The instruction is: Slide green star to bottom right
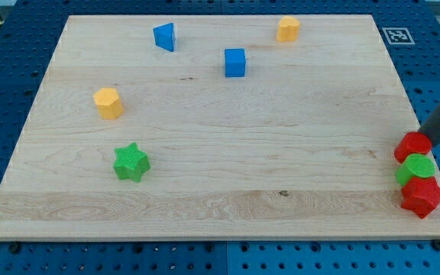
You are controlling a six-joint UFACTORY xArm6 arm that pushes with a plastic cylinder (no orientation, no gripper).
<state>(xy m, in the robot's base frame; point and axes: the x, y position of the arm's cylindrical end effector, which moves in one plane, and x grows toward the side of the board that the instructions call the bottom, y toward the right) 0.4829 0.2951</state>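
Starting at the view's left, we see a yellow block, many-sided and upright, sitting on the pale wooden bench well above the bottom edge. Just below and slightly right of it lies the green star, in the lower left part of the bench, apart from every other block. It is bright green with a ribbed top face and short blunt arms; one arm points toward the view's top, and being about as wide as it is tall, it has no clear long axis. Further right, near the top edge, stands a blue triangular block, then a blue cube a little lower, then a second yellow block close to the top edge. At the far right edge three blocks cluster, touching: a red block on top, a green round block below it, and a red star lowest. Our rod comes down from the view's right, and my tip touches the red block's upper side, far across the bench from the green star. We carry no gripper, so it has no open or closed state to tell.
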